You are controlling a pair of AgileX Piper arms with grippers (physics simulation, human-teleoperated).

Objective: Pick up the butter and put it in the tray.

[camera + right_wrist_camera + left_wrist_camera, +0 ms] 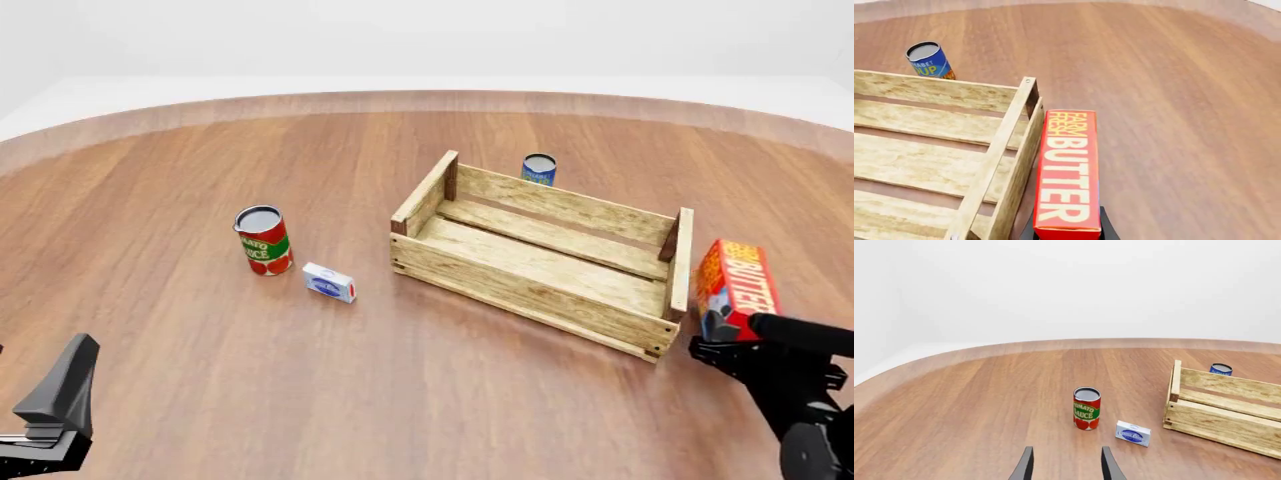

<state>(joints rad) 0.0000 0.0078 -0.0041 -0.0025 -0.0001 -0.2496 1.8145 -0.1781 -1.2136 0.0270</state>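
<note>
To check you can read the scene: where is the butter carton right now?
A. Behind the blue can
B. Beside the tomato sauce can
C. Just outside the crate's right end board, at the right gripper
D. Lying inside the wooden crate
C: the butter carton sits outside the wooden crate's right end board, at the right gripper.

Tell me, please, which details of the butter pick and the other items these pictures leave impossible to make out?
- Right claw: in the right wrist view the butter and the frame edge hide its fingers; contact cannot be confirmed.
- Blue can: in the front view the tray wall covers its base; label too small to read.
- Small white box: print too small.
- Left claw: only fingertips show.
</note>
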